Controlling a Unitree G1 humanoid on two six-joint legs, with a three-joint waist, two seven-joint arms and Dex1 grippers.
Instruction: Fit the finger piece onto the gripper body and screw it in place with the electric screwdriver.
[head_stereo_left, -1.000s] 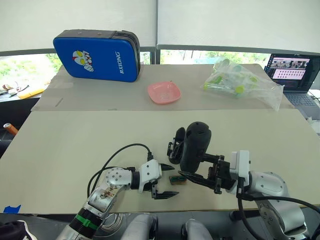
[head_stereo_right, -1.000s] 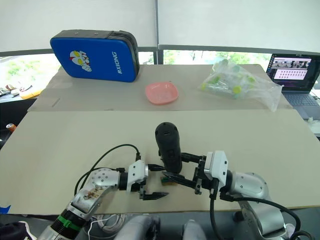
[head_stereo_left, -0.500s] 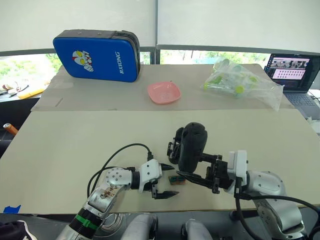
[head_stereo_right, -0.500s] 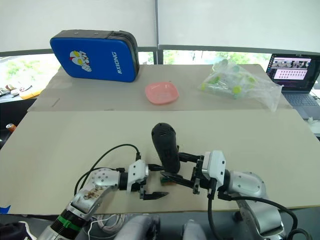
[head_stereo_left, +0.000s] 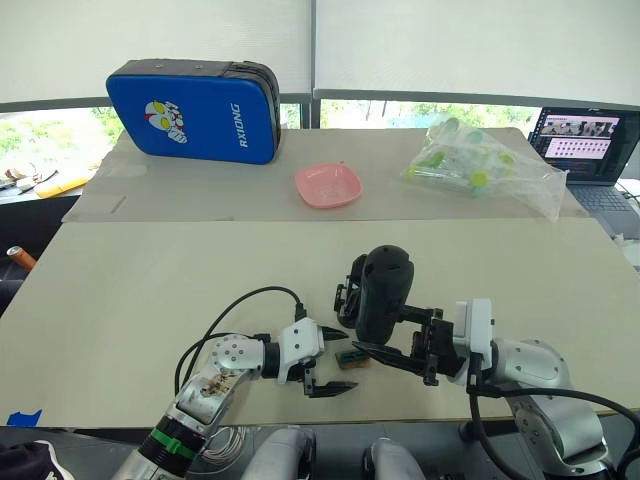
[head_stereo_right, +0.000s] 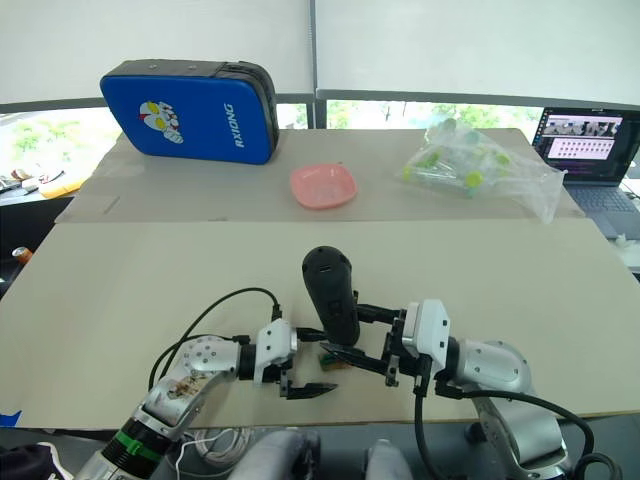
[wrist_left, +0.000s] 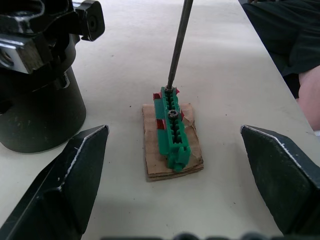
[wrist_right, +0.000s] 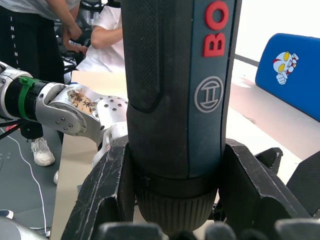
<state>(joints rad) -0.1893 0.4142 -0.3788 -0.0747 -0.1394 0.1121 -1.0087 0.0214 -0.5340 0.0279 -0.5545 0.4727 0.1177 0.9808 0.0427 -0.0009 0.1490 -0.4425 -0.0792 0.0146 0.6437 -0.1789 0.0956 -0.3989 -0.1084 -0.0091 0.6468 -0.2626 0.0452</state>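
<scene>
Half the gripper body (head_stereo_left: 352, 290) hides behind the electric screwdriver (head_stereo_left: 381, 295).

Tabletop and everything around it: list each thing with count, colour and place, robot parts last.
Electric screwdriver: one, thick black cylinder with red lettering, upright, its metal bit on the green block.
Green plastic block on brown card: one, near table edge, between the claws.
Gripper body: one, black blocky mechanism, just behind the screwdriver.
Pink shallow dish: one, far middle of the table.
Blue hard case: one, cartoon print, far left, standing on edge.
Clear plastic bag: one, green-and-white contents, far right.
Laptop: one, dark, screen lit, beyond the table's far right corner.
Cream table: one.
People: at least two, one standing and one seated, in the right wrist view's background.
Left claw: black, open, flanking the green block.
Right claw: black, shut on the screwdriver.
</scene>
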